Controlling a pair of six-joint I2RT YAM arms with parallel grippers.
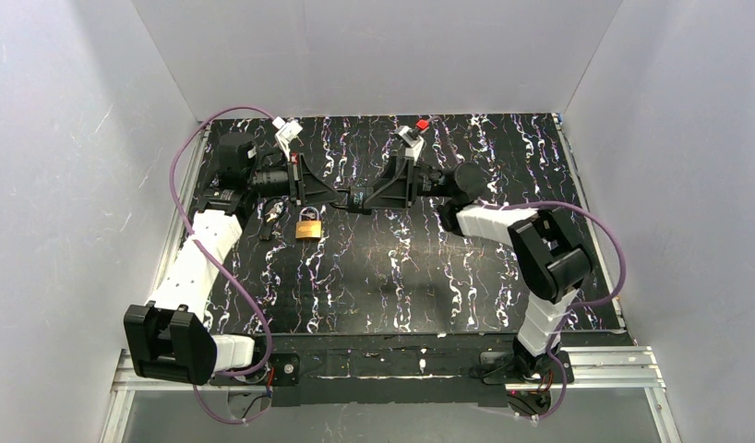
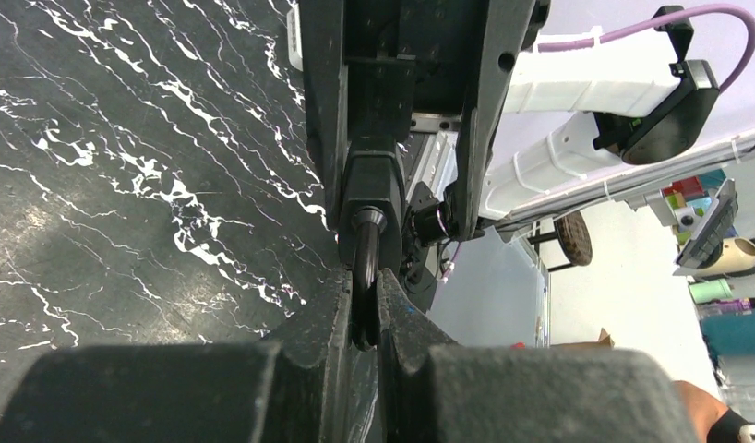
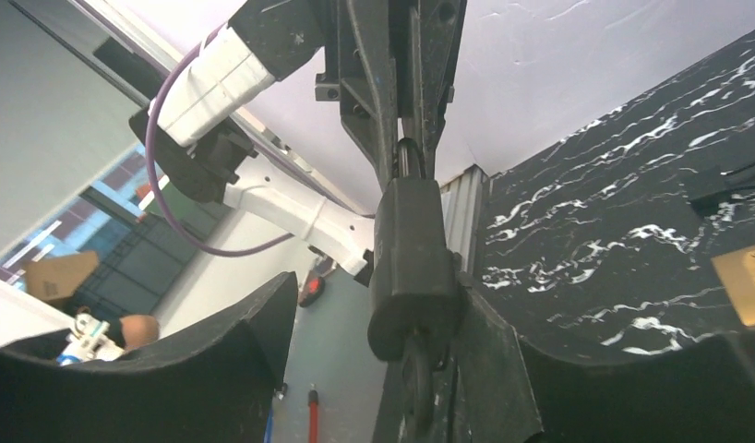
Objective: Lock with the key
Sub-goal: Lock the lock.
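The brass padlock [image 1: 307,226] with its silver shackle lies on the black marbled table, near the left arm; its corner shows in the right wrist view [image 3: 748,281]. A small bunch of keys [image 1: 275,214] lies just left of it. Both grippers meet above the table's far middle at a smaller all-black padlock [image 1: 360,197]. My left gripper [image 2: 363,277] is shut on that padlock's shackle [image 2: 366,263]. My right gripper [image 3: 378,291] is open around its body [image 3: 413,268], which rests against the right finger. A dark key part [image 3: 418,369] sticks out of its underside.
White walls close in the table on the left, back and right. Two small fixtures, one white [image 1: 286,131] and one with a red top [image 1: 416,129], sit on the grippers. Purple cables loop off both arms.
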